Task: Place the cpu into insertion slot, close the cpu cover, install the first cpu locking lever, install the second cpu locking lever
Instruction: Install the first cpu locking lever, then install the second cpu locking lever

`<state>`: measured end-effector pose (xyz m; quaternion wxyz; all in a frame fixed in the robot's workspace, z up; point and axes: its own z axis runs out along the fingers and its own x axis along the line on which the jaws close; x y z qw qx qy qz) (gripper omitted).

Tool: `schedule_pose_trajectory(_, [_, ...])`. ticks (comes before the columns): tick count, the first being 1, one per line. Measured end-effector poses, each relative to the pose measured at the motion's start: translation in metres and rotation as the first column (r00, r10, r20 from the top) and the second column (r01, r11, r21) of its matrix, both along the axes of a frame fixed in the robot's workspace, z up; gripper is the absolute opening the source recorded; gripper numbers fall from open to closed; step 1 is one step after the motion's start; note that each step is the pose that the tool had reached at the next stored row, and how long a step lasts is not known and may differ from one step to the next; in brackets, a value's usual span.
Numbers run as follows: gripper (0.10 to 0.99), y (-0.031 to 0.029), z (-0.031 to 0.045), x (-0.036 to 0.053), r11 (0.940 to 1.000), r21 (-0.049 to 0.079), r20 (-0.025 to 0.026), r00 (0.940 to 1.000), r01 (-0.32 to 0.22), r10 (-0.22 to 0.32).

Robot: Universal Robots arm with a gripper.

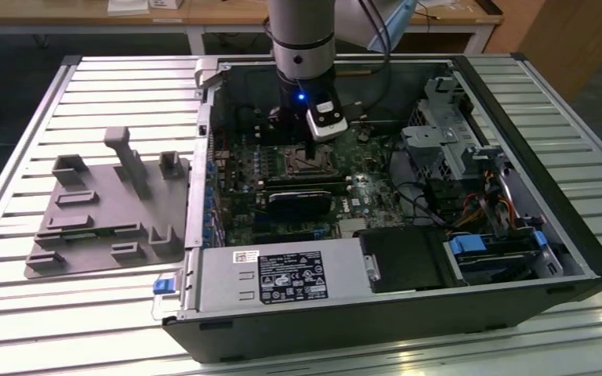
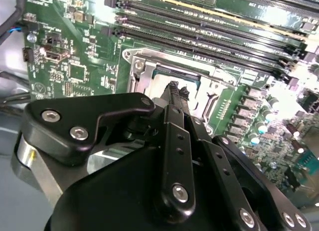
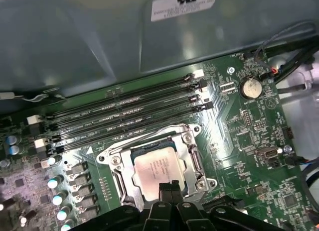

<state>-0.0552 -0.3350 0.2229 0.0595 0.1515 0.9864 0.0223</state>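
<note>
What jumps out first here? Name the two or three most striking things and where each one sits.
The open PC case on the slatted table draws the eye first, with the arm reaching down into it. Its gripper has its jaws closed together right at the edge of the cpu, which lies in the slot with the cover down around it. Beside the case, on the exterior view's left, lies a grey fixture.

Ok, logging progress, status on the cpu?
Gripper shut, tips at the cover's edge. Cpu seated in insertion slot, cpu cover down. Nothing in the way.
</note>
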Motion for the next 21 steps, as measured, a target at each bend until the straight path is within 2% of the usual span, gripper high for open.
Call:
schedule_pose_trajectory(7, [0.102,0.0000,0.0129,0.0000,0.9999,0.000,0.0001,0.9999,-0.012,0.012])
schedule_pose_trajectory(21, [0.102,0.0000,0.0131,0.0000,0.9999,0.000,0.0002,0.9999,-0.013,0.013])
